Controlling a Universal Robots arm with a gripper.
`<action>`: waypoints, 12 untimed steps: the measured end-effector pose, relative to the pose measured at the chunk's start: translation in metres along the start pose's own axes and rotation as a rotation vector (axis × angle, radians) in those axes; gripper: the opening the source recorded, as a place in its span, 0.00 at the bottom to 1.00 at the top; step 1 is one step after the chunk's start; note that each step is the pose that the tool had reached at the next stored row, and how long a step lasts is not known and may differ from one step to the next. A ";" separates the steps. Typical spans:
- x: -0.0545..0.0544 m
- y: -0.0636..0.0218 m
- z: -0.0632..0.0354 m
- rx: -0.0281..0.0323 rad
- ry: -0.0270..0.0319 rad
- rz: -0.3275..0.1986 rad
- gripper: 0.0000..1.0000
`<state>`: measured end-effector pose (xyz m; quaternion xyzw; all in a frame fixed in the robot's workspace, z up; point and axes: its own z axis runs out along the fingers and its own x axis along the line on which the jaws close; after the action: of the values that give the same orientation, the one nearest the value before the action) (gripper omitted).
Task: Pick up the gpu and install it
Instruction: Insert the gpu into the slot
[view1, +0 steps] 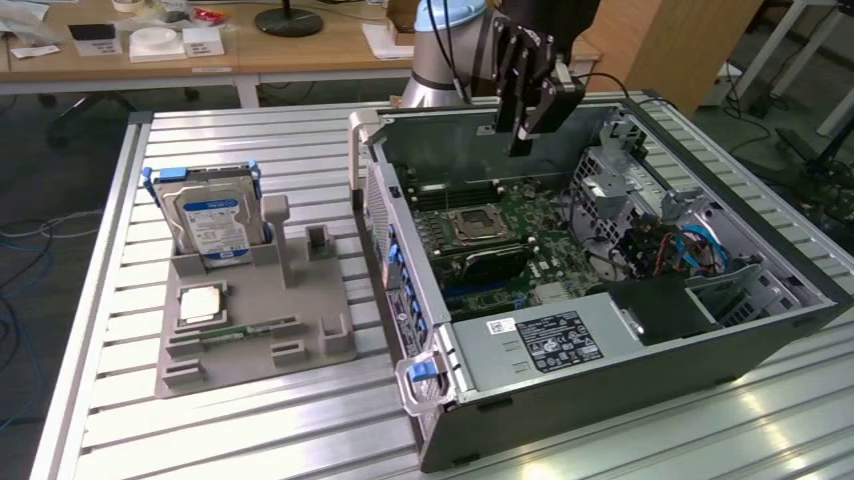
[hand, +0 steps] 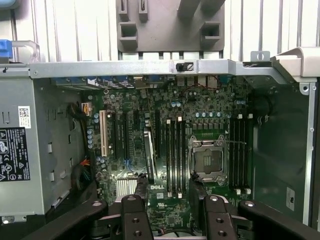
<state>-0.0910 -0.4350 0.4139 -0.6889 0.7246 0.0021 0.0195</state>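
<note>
What else I see from here
A silver hard drive (view1: 214, 228) stands on edge in a grey fixture (view1: 247, 362) on the slatted table (view1: 267, 430), beside the open computer case (view1: 601, 390) with its processor socket (hand: 207, 160).

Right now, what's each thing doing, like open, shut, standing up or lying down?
claw, open, holding nothing, above the case.
computer case, lying on its side, open.
gpu, standing on edge inside the case.
hard drive, upright in the grey holder.
memory stick, standing on edge in the holder.

Exterior: high, oblique. Wrist: straight down, near. Shared: motherboard (view1: 467, 225) (hand: 165, 100).
</note>
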 end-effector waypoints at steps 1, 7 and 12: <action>0.000 0.0000 0.0001 0.0000 -0.0001 0.000 0.46; 0.000 0.0000 0.0021 0.0003 -0.0002 0.000 0.46; 0.000 0.0001 0.0036 0.0003 0.0000 0.000 0.46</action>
<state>-0.0910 -0.4350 0.4103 -0.6889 0.7246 0.0020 0.0196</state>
